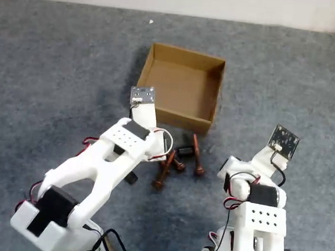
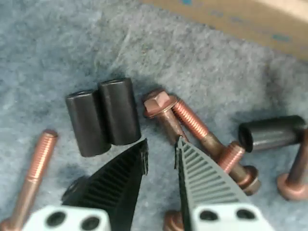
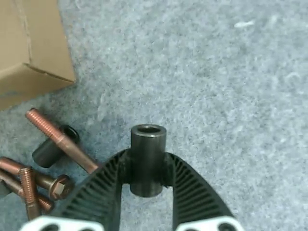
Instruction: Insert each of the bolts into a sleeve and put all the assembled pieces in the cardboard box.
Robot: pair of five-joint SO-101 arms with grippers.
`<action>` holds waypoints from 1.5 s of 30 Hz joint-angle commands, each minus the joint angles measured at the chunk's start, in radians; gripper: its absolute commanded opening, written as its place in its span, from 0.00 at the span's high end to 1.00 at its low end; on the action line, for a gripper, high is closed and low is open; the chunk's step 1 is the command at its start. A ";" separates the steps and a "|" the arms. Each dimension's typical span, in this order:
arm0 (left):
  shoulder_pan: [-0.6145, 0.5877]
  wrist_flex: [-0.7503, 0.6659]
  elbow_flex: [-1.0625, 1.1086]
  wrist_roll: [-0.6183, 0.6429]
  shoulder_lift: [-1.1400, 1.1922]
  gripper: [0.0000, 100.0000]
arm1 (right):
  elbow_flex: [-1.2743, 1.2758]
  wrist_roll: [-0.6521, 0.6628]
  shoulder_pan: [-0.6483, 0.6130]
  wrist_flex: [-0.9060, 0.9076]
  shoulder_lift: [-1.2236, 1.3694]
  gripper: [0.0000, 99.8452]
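Observation:
Several copper bolts (image 1: pixel 197 154) and a black sleeve (image 1: pixel 184 151) lie on the grey carpet just in front of the cardboard box (image 1: pixel 181 122). My left gripper (image 2: pixel 161 144) is open, hovering low over a hex-head bolt (image 2: pixel 163 113), its right tip over the shank and bare carpet between the tips. Two black sleeves (image 2: pixel 103 116) lie side by side just beyond one fingertip, and another sleeve (image 2: pixel 272 133) lies further off. My right gripper (image 3: pixel 147 161) is shut on a black sleeve (image 3: pixel 148 144), held upright with its bore facing up, away from the bolt pile (image 3: pixel 57 142).
The left arm (image 1: pixel 105 167) leans over the pile from the near left; the right arm (image 1: pixel 256 205) stands at the near right. Open carpet (image 1: pixel 57 67) surrounds the box, whose corner (image 3: pixel 29 53) is near the bolts.

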 commanded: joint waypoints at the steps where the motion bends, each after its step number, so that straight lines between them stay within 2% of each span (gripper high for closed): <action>1: 0.002 -0.014 -0.070 0.055 0.021 0.87 | -0.028 -0.009 0.004 -0.001 -0.021 1.00; 13: 0.012 -0.014 -0.090 0.055 0.035 0.88 | -0.028 -0.009 0.004 -0.001 -0.021 1.00; 19: 0.018 -0.008 -0.170 0.057 0.142 0.88 | -0.028 -0.009 0.001 -0.001 -0.021 1.00; 28: 0.018 0.181 -0.340 0.057 0.275 0.88 | -0.028 -0.009 -0.028 -0.001 -0.021 1.00; 36: 0.016 0.203 -0.334 0.057 0.283 0.87 | -0.028 -0.009 -0.028 -0.001 -0.021 1.00; 40: 0.016 0.278 -0.335 0.127 0.292 0.87 | -0.028 -0.009 -0.028 -0.001 -0.021 1.00; 45: 0.013 0.276 -0.334 0.132 0.294 0.88 | -0.028 -0.009 -0.028 -0.001 -0.021 1.00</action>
